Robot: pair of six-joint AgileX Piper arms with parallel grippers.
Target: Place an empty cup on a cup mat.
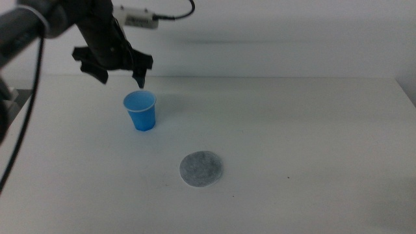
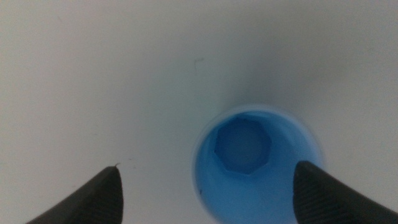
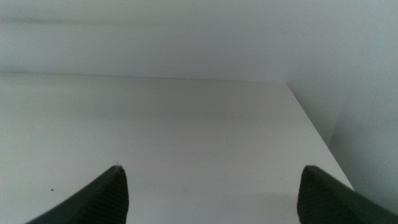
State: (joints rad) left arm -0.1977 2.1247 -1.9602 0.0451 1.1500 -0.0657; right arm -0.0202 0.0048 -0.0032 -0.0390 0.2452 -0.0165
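Note:
The blue cup (image 1: 141,110) stands upright and empty on the white table, left of centre. The grey round cup mat (image 1: 201,168) lies flat on the table, nearer the front and to the right of the cup, apart from it. My left gripper (image 1: 122,76) hangs open just above and behind the cup, touching nothing. In the left wrist view the cup (image 2: 256,163) shows from above, between the open jaws and closer to one of them. My right gripper (image 3: 211,186) is open, out of the middle view, facing bare table.
The table's far edge and right edge (image 3: 311,124) show in the right wrist view. A white cabled box (image 1: 140,18) sits on the left arm above the cup.

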